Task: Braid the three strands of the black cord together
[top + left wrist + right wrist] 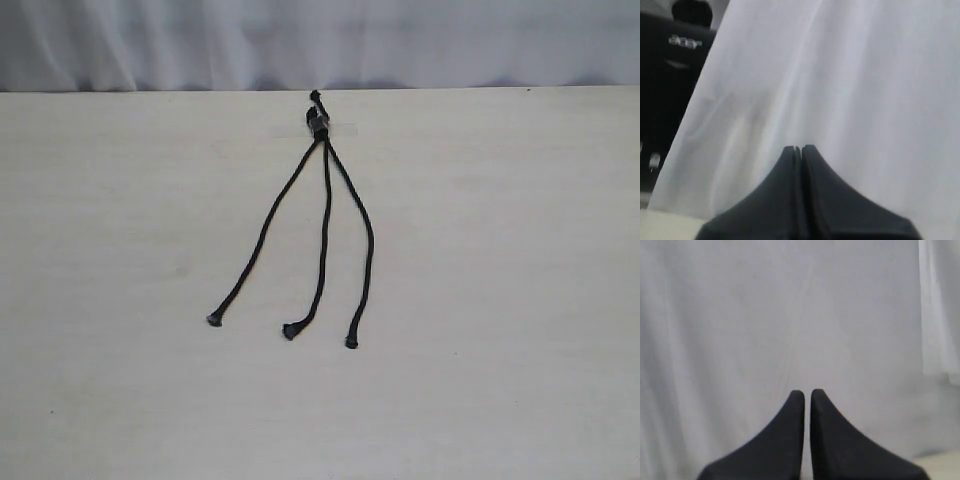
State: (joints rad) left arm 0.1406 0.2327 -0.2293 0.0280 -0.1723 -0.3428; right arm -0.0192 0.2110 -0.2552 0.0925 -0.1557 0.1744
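Knobby tips, three: left tip, middle tip, right tip. They lie closest to an onlooker at the table's front, well apart from one another.

Item: black cord, flat on the pale table, at about 12 o'clock from its centre. The three strands fan from the joined end: left strand toward 7 o'clock, middle strand toward 6, right strand bowing between 5 and 6. None crosses another, so by my reading no braiding is done yet.

Fitting: small black clamp at the 12 o'clock end, with the knotted stub beyond it. It likely anchors the joint so crossings can be pulled snug. The spread leaves each strand free to be picked up singly.

Left gripper: jaws pressed together, holding nothing, facing a white curtain with a dark Acer monitor beside it.

Right gripper: jaws drawn together but for a thin slit, empty, facing the same kind of cloth.

Neither gripper shows in the exterior view, so both are clear of the cord, though in motion.
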